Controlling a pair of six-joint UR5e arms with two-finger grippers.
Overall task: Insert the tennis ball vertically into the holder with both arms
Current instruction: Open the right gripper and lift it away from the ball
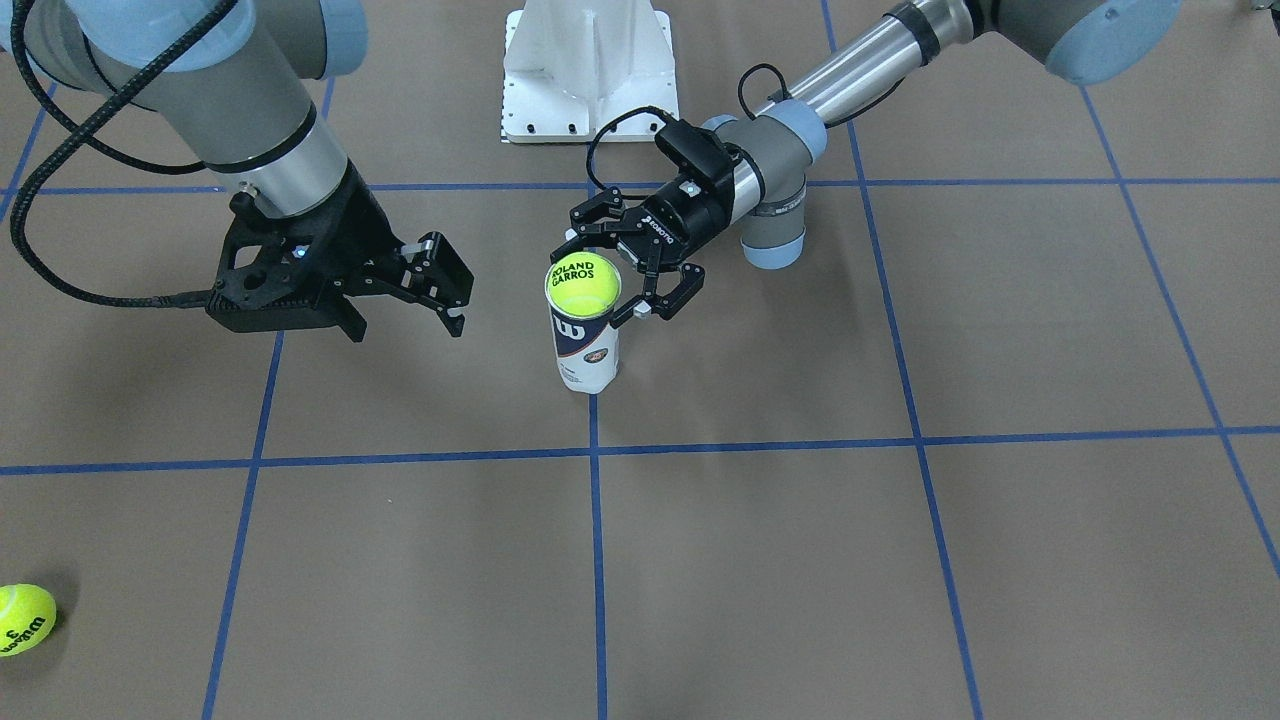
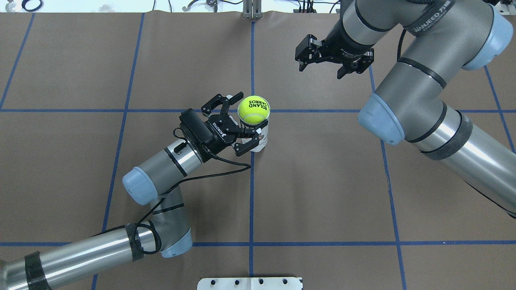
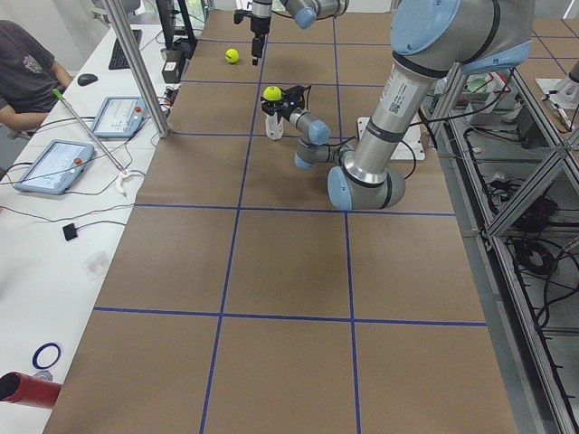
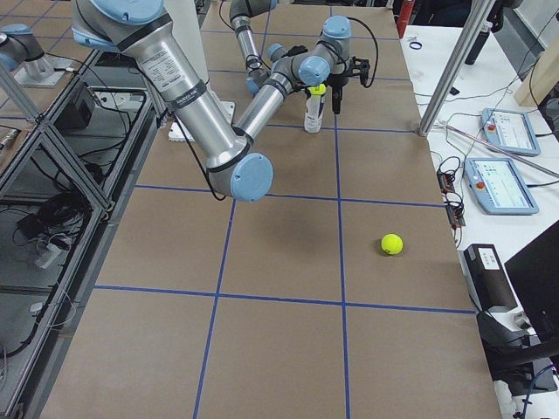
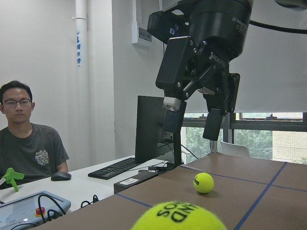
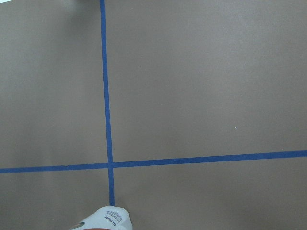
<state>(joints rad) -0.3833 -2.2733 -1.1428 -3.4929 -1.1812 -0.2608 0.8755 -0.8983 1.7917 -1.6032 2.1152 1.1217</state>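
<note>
The holder (image 1: 586, 350), a clear can with a navy "W" label, stands upright at a blue tape crossing. A yellow tennis ball (image 1: 583, 283) marked "ROLAND GARROS" sits in its open mouth, its top half showing. My left gripper (image 1: 612, 272) reaches in level and is open around the holder just below the ball, one finger to each side; it also shows in the overhead view (image 2: 246, 116). My right gripper (image 1: 445, 285) is open and empty, raised off to the side of the holder; it also shows in the overhead view (image 2: 320, 71).
A second tennis ball (image 1: 22, 620) lies on the table far from the holder, on my right arm's side. The white pedestal base (image 1: 588, 70) stands at the robot's edge. An operator (image 5: 29, 139) sits beyond the table's far edge.
</note>
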